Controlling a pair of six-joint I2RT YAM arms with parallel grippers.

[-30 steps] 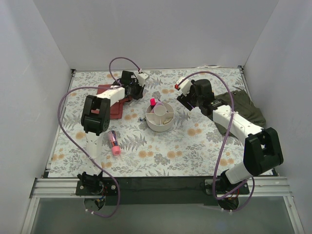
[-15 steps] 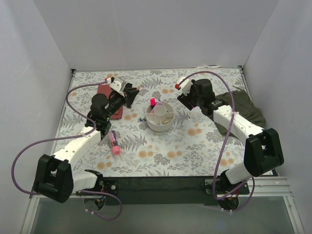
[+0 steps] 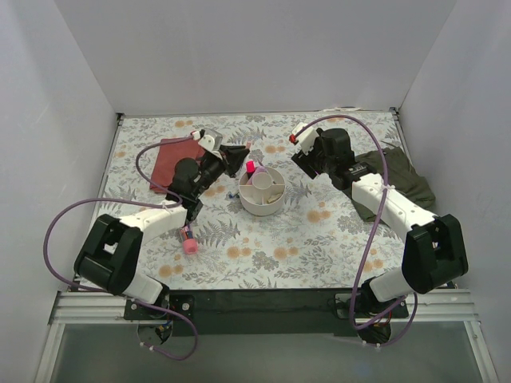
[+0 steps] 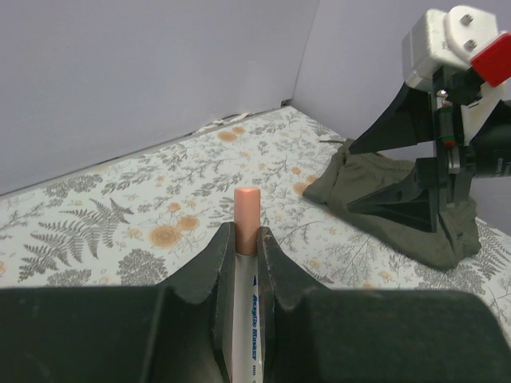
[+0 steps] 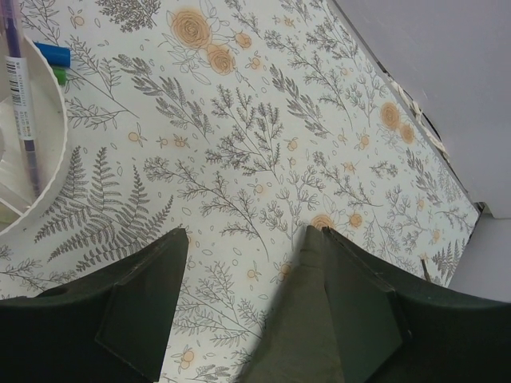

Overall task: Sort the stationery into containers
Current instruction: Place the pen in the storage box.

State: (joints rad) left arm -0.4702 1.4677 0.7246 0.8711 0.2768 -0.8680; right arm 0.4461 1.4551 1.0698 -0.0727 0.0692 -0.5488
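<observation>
My left gripper [image 3: 239,153] [image 4: 243,233] is shut on a white marker with a pale pink cap [image 4: 247,209], held above the table just left of the round white organiser [image 3: 272,207]. A pink marker [image 3: 250,167] stands in the organiser. In the right wrist view a purple pen [image 5: 21,104] lies inside its rim [image 5: 53,128]. A black highlighter with a pink cap [image 3: 188,238] lies on the table by the left arm. My right gripper [image 3: 298,165] [image 5: 247,235] hangs open and empty to the right of the organiser.
A rust-red cloth [image 3: 166,160] lies at the back left and an olive-green cloth [image 3: 407,188] [image 4: 399,209] at the right, under the right arm. Small blue [image 5: 53,53] and green [image 5: 59,76] bits lie on the table beside the organiser. White walls enclose three sides.
My left arm has swung right from over the rust-red cloth toward the organiser, carrying the marker. The right arm has barely moved.
</observation>
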